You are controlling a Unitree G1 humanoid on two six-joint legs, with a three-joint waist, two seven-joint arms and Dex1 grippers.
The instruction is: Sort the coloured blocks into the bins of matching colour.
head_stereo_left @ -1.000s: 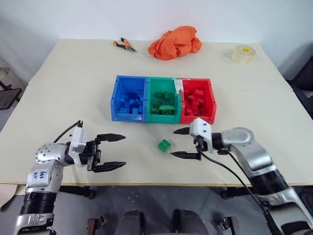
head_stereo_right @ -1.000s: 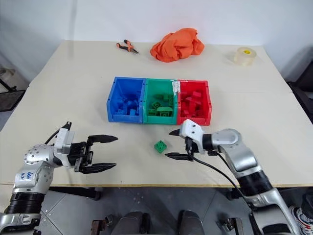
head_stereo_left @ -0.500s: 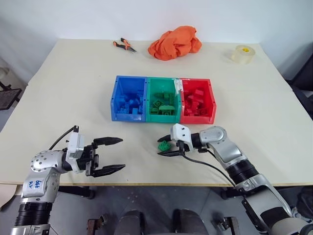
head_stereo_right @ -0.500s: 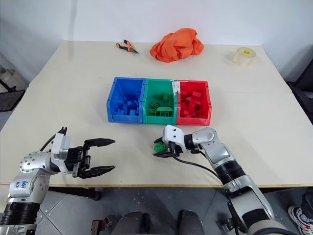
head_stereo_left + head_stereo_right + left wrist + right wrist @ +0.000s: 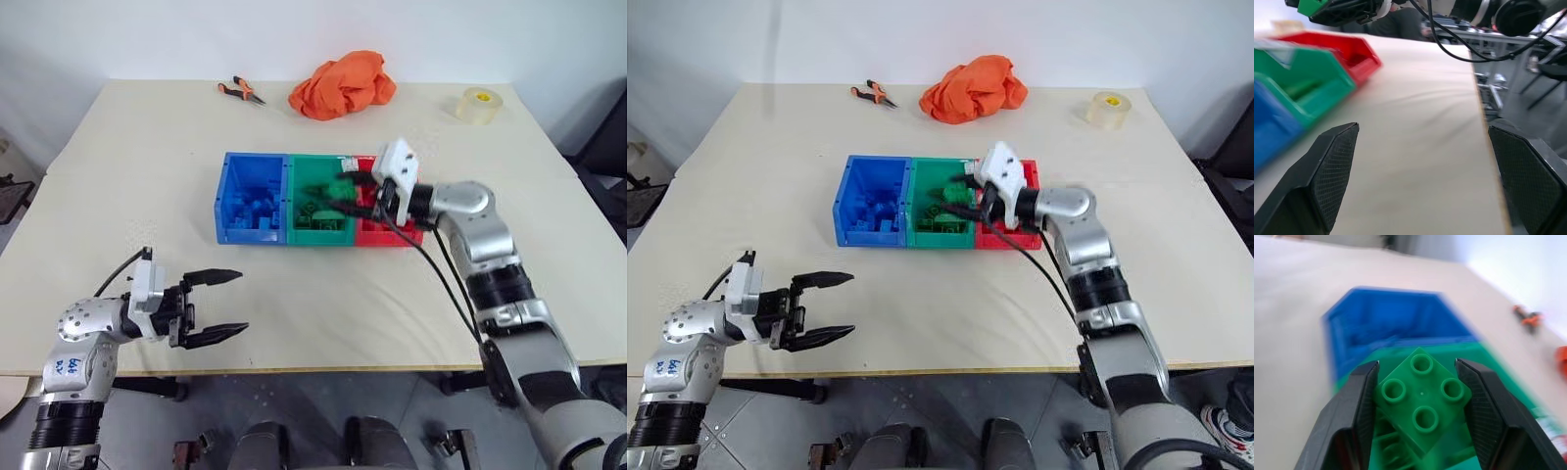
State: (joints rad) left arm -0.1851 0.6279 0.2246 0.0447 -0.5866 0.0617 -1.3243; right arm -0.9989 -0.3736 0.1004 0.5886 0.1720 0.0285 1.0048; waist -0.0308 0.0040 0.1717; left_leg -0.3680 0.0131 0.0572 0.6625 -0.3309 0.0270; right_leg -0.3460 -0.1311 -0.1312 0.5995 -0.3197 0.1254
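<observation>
A green brick [image 5: 1422, 391] is pinched by the right gripper [image 5: 345, 192] over the green bin [image 5: 315, 227]; released off-centre, it could be dropped into the red bin. The left gripper [image 5: 216, 305] is held open.

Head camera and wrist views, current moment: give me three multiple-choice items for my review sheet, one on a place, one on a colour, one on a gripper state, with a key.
1. Where is the right gripper?
A. over the green bin
B. beside the tape roll
C. at the table's near edge

2. What colour is the block it carries?
A. red
B. blue
C. green

3. How is the left gripper?
A. shut on a block
B. open and empty
C. inside the blue bin

Key: 1 A, the head views show its fingers above the middle, green bin. 2 C, the right wrist view shows a green four-stud block between the fingers. 3 B, its fingers stand spread above the bare table with nothing between them.
</observation>
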